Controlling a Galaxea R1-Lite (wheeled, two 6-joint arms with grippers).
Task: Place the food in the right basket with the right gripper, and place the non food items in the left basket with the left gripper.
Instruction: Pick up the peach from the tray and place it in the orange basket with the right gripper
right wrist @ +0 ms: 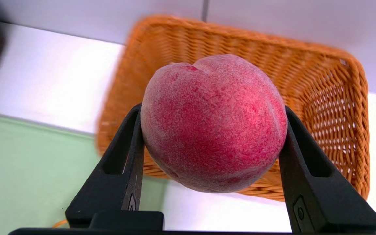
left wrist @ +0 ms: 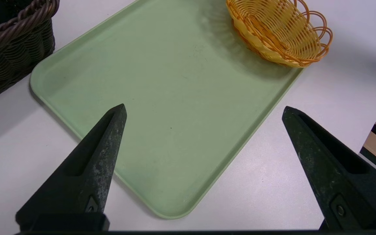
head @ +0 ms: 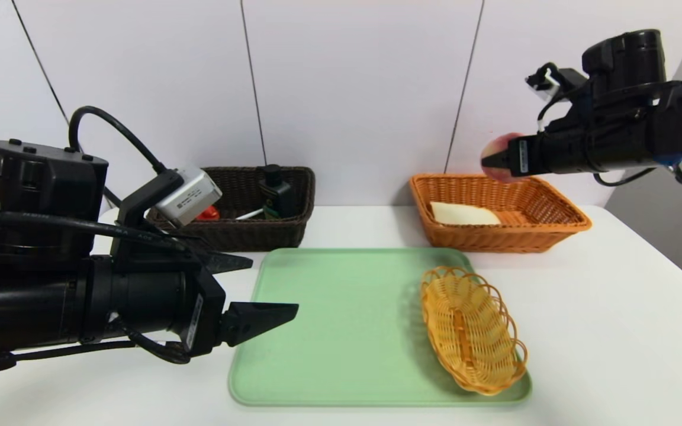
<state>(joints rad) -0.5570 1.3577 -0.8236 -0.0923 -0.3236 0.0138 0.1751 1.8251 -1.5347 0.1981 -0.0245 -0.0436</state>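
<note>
Both claws up: right gripper (head: pixel 498 158) clamps the fuzzy pink-red peach (right wrist: pixel 213 122) above the orange-tan wicker basket (head: pixel 560 228) (near its rim); left gripper (head: pixel 258 287) gapes wide over the pale green plastic tray (head: pixel 341 331).

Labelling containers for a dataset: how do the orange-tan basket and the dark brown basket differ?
The orange-tan basket sits on the right and holds a bread slice; the dark brown basket sits on the left and holds several small non-food items. Both are rectangular wicker with flared sides, standing behind the green tray.

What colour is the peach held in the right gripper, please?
The peach is mottled pink-red, clearest in the right wrist view.
</note>
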